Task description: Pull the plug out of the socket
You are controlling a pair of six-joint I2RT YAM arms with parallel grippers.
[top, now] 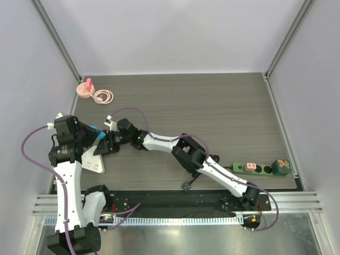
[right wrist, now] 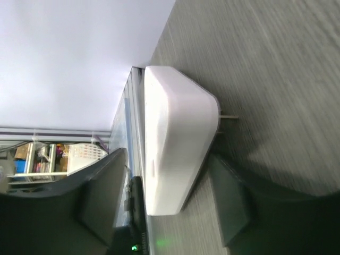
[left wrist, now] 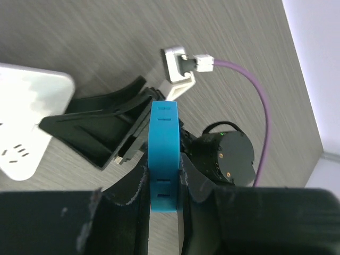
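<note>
**Left end effector** (left wrist: pixel 162 178): clamped on a blue block (left wrist: pixel 163 133). The block stands upright between the two fingers and projects beyond their tips. It is held above the left part of the table (top: pixel 212 106).

**Right end effector** (right wrist: pixel 167 156): fingers apart. One finger stands on each side of a white block (right wrist: pixel 175 106) that rests flat on the table. A gap shows between the block and at least one finger. The right arm reaches across the table from its base to this position, so the two end effectors sit just beside each other. The left wrist view shows socket holes on the top face of the white block.

**Green power strip** (top: pixel 260 169): lies flat near the right edge of the table, close to the near side, beside the right arm's base. It runs left to right. It is well apart from both end effectors, and neither touches it. Round black outlets show along its top.

**Pink piece** (top: pixel 248 167): sits on the left end of the strip. It appears to be a plug, but the overhead view is too small to confirm this.

**Other items:** a box-shaped green and orange item (top: pixel 280 166) sits at the strip's right end. A pink holder (top: pixel 85 88) and a coiled pink cable (top: pixel 103 96) lie in the far left corner.
</note>
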